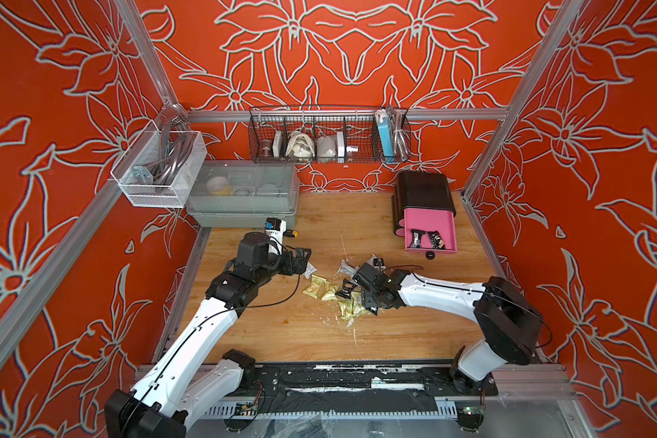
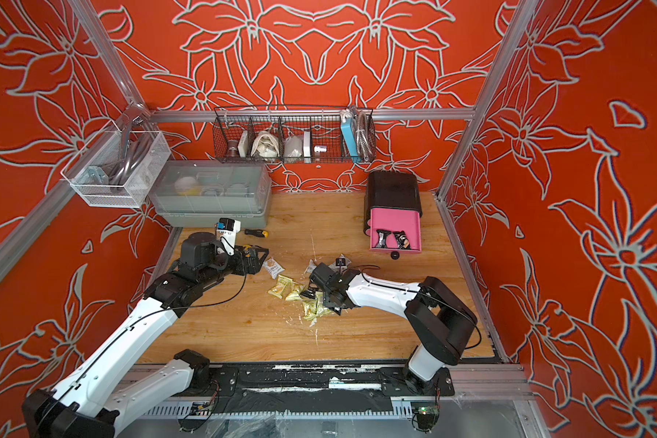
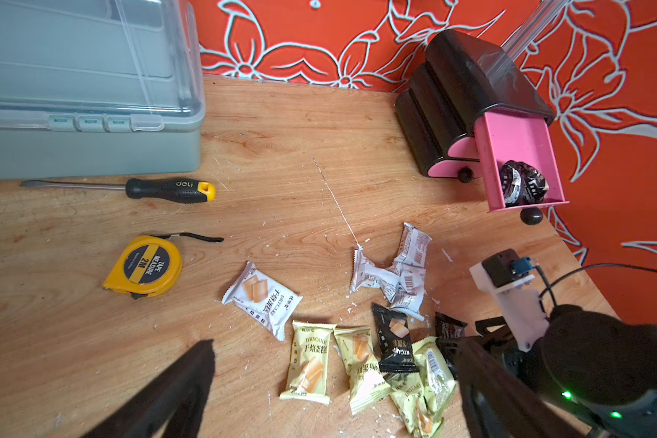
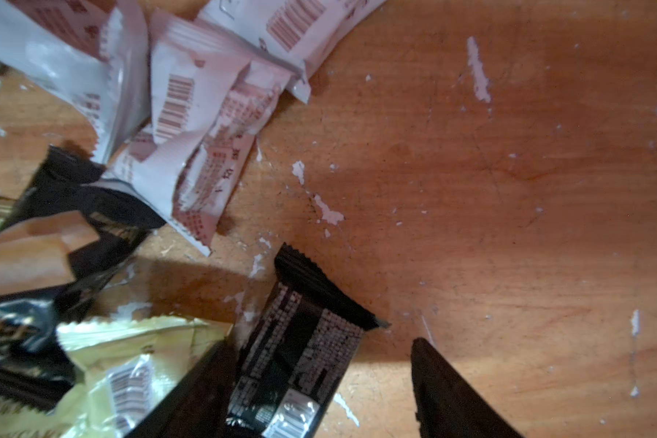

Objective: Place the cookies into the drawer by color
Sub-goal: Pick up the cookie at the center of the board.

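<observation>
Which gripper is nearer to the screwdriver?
Left. The left gripper is high above the table, short of the screwdriver; the right gripper is farther off, down among the cookies.

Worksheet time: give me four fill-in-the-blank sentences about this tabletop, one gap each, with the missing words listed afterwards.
The chest has three pink drawers, and only the ____ one is pulled out.
The open drawer holds only ____ cookie packets.
The tape measure has a ____ case.
The right gripper has its jaws ____ on either side of a black packet.
Missing words: top; black; yellow; open.
</observation>
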Robot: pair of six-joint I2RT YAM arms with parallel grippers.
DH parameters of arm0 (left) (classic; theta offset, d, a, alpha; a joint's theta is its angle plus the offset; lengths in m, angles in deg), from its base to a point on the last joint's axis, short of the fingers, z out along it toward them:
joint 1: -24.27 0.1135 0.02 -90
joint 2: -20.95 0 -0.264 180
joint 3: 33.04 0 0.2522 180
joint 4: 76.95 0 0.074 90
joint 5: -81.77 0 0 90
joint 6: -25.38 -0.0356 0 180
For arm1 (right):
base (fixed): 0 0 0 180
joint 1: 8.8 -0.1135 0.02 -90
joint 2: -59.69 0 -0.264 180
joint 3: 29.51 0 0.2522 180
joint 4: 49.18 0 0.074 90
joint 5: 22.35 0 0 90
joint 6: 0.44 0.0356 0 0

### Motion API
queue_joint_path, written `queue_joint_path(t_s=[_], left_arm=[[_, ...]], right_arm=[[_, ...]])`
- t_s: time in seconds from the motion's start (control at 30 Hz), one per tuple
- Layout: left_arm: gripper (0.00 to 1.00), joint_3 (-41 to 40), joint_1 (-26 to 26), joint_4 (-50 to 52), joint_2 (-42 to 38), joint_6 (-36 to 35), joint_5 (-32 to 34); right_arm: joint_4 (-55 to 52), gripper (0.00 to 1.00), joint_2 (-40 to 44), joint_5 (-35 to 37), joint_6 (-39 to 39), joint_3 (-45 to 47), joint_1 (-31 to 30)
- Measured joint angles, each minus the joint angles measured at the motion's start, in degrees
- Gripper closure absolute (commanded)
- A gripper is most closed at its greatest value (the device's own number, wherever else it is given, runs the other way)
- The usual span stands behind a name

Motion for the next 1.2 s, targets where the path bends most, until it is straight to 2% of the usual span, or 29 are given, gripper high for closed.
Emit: queue_joint_path(t_s=[0.27, 0.5, 0.63, 0.77, 1.2], left_arm=[[0.02, 0.0, 0.0, 0.0, 0.0, 0.0, 0.0], [0.02, 0.0, 0.0, 0.0, 0.0, 0.0, 0.0], [0.02, 0.0, 0.0, 0.0, 0.0, 0.0, 0.0], [0.02, 0.0, 0.0, 0.0, 0.0, 0.0, 0.0], [0.02, 0.0, 0.0, 0.0, 0.0, 0.0, 0.04]], right_arm=[[1.97, 0.29, -1.38, -0.76, 2.64, 1.03, -0.7], [5.2, 0.43, -0.37, -1.16, 4.92, 3.15, -1.42], [5.9, 0.47, -0.33, -1.11, 5.11, 3.39, -1.6], [6.51, 0.57, 0.35, -0.92, 5.51, 4.26, -1.6], [4.87, 0.64, 5.27, -0.44, 3.13, 6.25, -1.6]])
